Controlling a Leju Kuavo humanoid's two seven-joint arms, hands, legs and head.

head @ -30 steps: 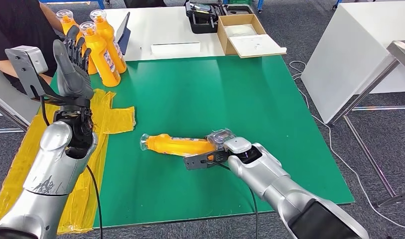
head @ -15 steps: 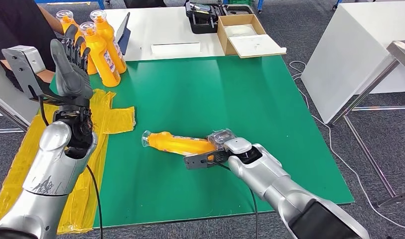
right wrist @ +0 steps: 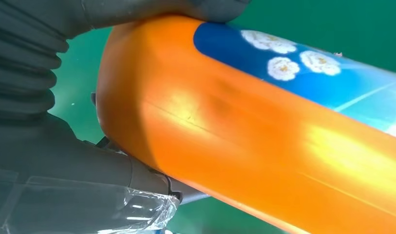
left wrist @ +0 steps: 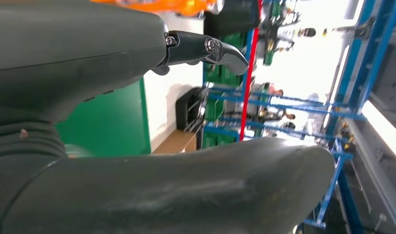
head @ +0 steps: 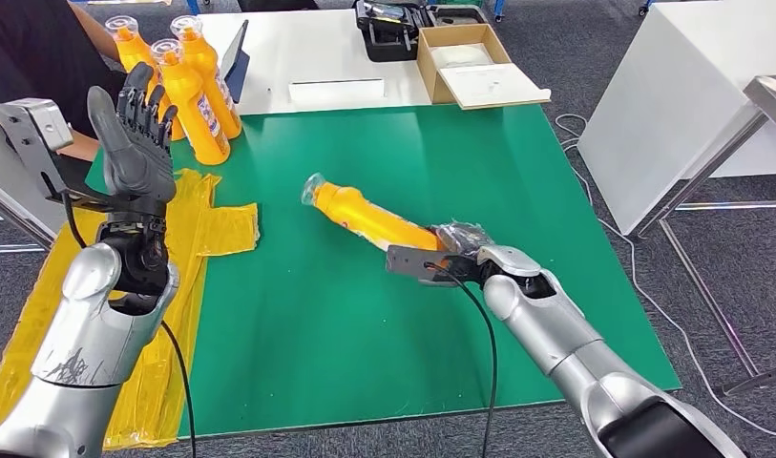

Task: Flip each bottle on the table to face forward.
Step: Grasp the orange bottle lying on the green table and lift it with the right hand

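An orange bottle [head: 369, 217] with a clear cap hangs tilted above the green table [head: 384, 143], its cap end pointing up and to the far left. My right hand [head: 457, 247] grips its base; the right wrist view shows the orange body [right wrist: 264, 136] and a blue flowered label [right wrist: 303, 78] between the thumb and fingers. Three more orange bottles [head: 188, 91] stand upright at the table's far left corner. My left hand [head: 133, 143] is raised beside them, fingers spread, holding nothing.
A yellow plastic sheet [head: 212, 224] drapes over the table's left edge. A person in black [head: 31, 57] stands at the far left. Behind the green table, a white table [head: 307, 52] carries a cardboard box [head: 474, 67] and a black case [head: 393, 33].
My right hand has lifted the bottle off the table and swung it up and to the right, raising the cap end. My left hand shifted slightly left.
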